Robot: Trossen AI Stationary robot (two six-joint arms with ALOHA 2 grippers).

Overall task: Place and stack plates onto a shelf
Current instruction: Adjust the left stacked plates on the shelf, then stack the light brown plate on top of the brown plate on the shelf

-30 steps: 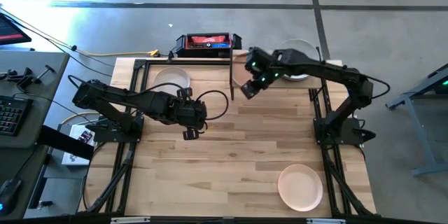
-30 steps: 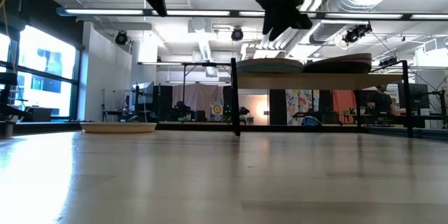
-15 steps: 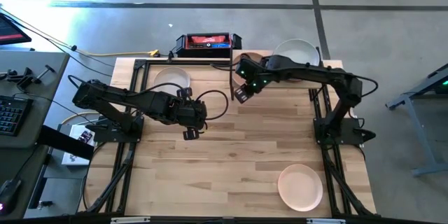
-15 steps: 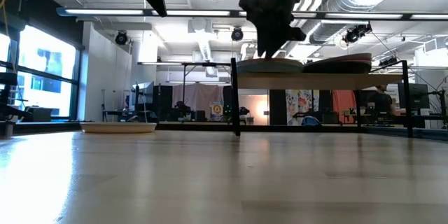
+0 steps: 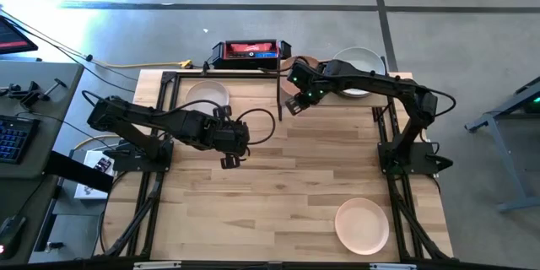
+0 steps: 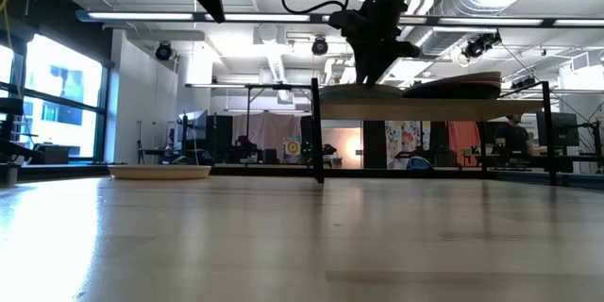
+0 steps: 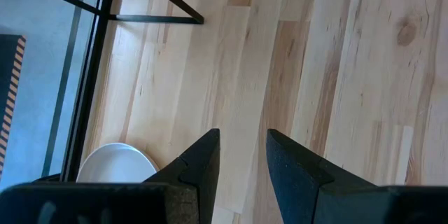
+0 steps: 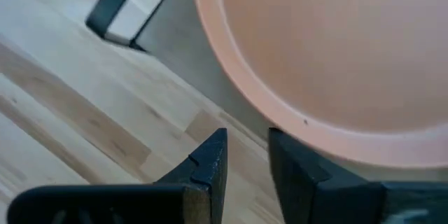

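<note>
1. On the small raised light-wood shelf on its thin black frame (image 6: 434, 110) I count at least two plates: a round peach plate (image 8: 336, 56) and a round white plate (image 5: 359, 57) beside it.
2. My right gripper (image 5: 293, 105) hangs just off the peach plate's rim, fingers (image 8: 210, 161) slightly parted, holding nothing.
3. My left gripper (image 5: 229, 161) waits mid-table, fingers slightly parted, empty.
4. Still left, I judge: a white plate (image 5: 207, 94) near the table's (image 5: 278, 186) far-left edge and a cream plate (image 5: 362, 225) near-right.
</note>
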